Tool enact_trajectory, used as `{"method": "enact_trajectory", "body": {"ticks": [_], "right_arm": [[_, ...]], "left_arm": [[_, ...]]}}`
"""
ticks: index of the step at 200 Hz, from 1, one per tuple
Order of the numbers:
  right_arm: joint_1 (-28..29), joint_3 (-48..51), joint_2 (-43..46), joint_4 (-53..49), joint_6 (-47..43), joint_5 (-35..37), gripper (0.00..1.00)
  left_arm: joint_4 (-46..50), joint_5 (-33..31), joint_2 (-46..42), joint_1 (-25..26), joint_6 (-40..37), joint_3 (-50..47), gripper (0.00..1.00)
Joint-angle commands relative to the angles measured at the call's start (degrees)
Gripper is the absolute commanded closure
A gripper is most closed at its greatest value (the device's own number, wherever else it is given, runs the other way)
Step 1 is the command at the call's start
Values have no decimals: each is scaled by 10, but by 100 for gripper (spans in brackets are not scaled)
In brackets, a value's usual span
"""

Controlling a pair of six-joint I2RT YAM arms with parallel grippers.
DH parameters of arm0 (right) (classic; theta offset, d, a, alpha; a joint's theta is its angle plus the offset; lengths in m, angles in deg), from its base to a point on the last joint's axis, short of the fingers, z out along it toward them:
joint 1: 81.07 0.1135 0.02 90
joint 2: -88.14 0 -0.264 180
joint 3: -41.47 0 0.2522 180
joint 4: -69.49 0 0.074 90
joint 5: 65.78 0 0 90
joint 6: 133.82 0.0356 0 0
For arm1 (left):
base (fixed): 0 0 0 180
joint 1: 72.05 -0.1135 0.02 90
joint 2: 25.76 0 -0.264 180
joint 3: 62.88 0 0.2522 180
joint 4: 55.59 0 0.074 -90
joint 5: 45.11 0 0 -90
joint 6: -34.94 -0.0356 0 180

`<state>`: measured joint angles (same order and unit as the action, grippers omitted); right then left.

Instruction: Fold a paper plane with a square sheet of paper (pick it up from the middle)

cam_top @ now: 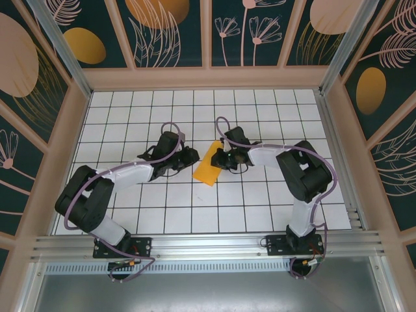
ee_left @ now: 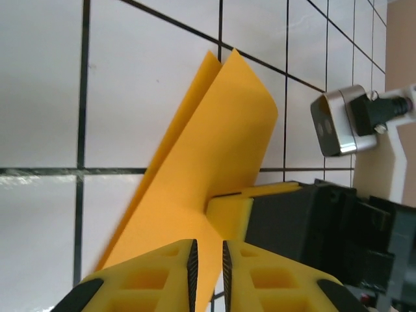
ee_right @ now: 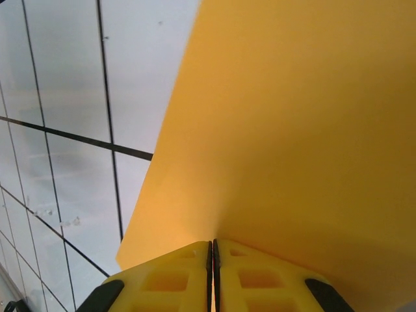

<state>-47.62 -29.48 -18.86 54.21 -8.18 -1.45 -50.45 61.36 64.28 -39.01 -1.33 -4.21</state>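
Observation:
The square sheet of paper (cam_top: 207, 168) is orange-yellow and folded into a narrower double layer. It is on the white grid floor between my two grippers. My right gripper (cam_top: 220, 159) is shut on the sheet's edge, and in the right wrist view its jaws (ee_right: 212, 253) meet on the paper (ee_right: 292, 130). My left gripper (ee_left: 208, 260) hovers beside the sheet with a narrow gap between its jaws. The paper (ee_left: 214, 130) lies beyond that gap, with floor showing beside it. One yellow finger of the right gripper (ee_left: 231, 211) pinches the sheet just beyond.
The white tiled floor (cam_top: 195, 110) is boxed in by painted walls (cam_top: 58, 130) on three sides. An aluminium rail (cam_top: 208, 244) runs along the near edge by the arm bases. The right wrist's silver camera (ee_left: 338, 120) hangs close to my left gripper.

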Motion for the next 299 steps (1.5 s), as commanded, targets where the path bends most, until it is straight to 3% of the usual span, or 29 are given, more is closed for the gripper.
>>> {"method": "enact_trajectory", "body": {"ticks": [1,81,197,259,299], "right_arm": [[-5,8,-7,23,8,-16,89],[-5,12,-10,17,-7,-44,92],[-5,13,-24,14,-10,-49,93],[-18,38,43,46,-20,-73,92],[-57,78,53,58,-26,-72,92]], "left_arm": [[-28,22,19,16,15,3,81],[-33,31,120,41,25,40,88],[-37,39,146,41,24,40,90],[14,9,160,41,8,43,93],[17,6,165,41,7,47,93]]}}
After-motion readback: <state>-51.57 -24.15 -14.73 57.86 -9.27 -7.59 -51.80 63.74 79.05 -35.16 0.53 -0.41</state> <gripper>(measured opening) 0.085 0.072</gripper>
